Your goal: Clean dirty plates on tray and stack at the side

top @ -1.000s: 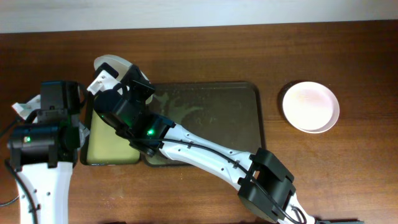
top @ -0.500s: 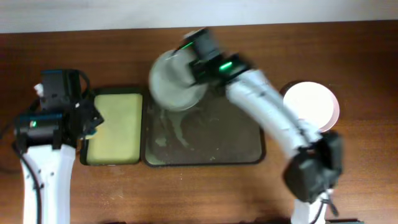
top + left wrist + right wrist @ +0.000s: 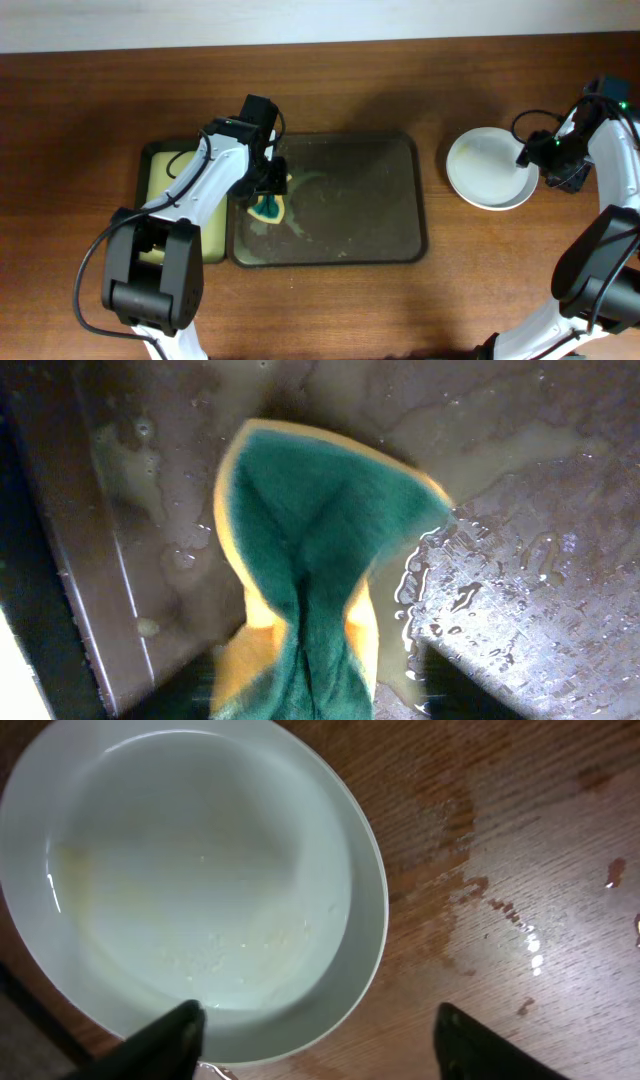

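Since half a second ago the right arm has swung from the far left corner of the tray (image 3: 385, 215) to the right side of the table (image 3: 90, 100). The plate it carried now lies on top of the plates (image 3: 488, 172) (image 3: 200, 880), which are stacked well apart from the tray, to its right. The right gripper (image 3: 527, 156) (image 3: 318, 1020) hangs at the right edge of the stack with its fingers wide apart and nothing between them. The top plate is wet, with a faint yellowish mark near its edge.

The left arm has come from the small tray (image 3: 146, 165) and reaches over the left part of the tray. The left gripper (image 3: 268, 190) is opening around a sponge (image 3: 268, 208) (image 3: 310, 560), green on one side and yellow on the other, folded by the squeeze. The sponge hangs down to the wet, streaky tray surface.
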{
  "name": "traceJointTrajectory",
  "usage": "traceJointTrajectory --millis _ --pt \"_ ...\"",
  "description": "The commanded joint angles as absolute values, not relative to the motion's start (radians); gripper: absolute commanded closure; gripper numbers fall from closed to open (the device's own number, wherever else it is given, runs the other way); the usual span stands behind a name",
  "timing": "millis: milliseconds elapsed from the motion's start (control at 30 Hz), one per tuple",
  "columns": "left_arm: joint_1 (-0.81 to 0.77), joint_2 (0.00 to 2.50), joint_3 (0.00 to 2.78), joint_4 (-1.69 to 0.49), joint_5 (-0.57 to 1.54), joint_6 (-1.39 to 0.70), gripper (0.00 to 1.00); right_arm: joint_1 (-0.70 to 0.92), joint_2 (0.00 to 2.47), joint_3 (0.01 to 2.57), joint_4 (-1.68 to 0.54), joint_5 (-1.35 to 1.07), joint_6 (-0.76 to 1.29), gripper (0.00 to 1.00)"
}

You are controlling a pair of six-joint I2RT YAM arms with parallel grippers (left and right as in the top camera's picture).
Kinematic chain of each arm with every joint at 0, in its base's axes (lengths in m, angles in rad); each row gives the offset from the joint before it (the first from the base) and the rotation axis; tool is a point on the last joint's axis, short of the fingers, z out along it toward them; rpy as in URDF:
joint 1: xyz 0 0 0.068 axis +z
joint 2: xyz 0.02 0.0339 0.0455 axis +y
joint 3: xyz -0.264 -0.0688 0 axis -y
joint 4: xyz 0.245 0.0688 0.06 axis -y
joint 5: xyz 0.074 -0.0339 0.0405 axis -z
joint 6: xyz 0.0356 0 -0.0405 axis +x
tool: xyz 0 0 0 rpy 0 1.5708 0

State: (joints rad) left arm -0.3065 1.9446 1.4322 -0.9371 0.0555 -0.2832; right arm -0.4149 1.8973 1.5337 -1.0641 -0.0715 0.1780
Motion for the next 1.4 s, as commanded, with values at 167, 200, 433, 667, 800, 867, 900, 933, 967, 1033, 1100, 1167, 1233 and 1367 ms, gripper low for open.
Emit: traceJointTrajectory --millis 167,200,433,667,800,867,900,933,967,1033,1100,1167,1233,1367 --pt "-0.305 1.973 1.44 -0.931 0.029 -0.207 0.52 -0.414 1.89 1.839 -1.332 -0.044 0.146 0.01" --pt "-0.305 1.996 1.439 -0.931 0.029 -0.207 0.49 -0.414 1.893 1.839 -1.331 -0.041 0.147 0.01" --pt "-0.316 2.011 1.448 -0.962 0.029 -0.209 1.0 -0.414 1.893 1.839 -1.331 -0.041 0.147 0.02" --pt "-0.107 1.703 1.422 -1.037 -0.438 -0.427 1.0 -0.414 1.893 1.839 -1.331 -0.041 0.147 0.02" --pt "-0.062 1.707 1.196 -0.89 -0.422 -0.429 0.97 -0.414 1.893 1.839 -1.331 -0.041 0.147 0.02" --pt "-0.062 1.707 1.184 -0.829 -0.323 -0.311 0.0 -0.414 1.893 1.839 -1.331 -0.041 0.147 0.01" --pt "-0.062 1.707 1.195 -0.823 -0.253 -0.234 0.0 -0.414 1.893 1.839 -1.331 -0.041 0.147 0.02" --pt "-0.062 1.707 1.235 -0.839 -0.08 -0.101 0.0 -0.414 1.893 1.839 -1.331 -0.041 0.147 0.02" --pt "-0.062 1.707 1.262 -0.845 -0.028 -0.076 0.0 -0.414 1.893 1.839 -1.331 -0.041 0.147 0.02" --pt "-0.062 1.707 1.286 -0.809 -0.029 -0.077 0.0 -0.414 1.893 1.839 -1.331 -0.041 0.147 0.02" --pt "-0.062 1.707 1.285 -0.801 -0.029 -0.077 0.0 -0.414 1.893 1.839 -1.331 -0.041 0.147 0.02" --pt "-0.062 1.707 1.285 -0.801 -0.029 -0.077 0.0 -0.414 1.893 1.839 -1.331 -0.041 0.147 0.02" --pt "-0.062 1.707 1.285 -0.801 -0.029 -0.077 0.0 -0.414 1.893 1.839 -1.331 -0.041 0.147 0.02" --pt "-0.062 1.707 1.285 -0.801 -0.029 -0.077 0.0 -0.414 1.898 1.839 -1.331 -0.041 0.147 0.02"
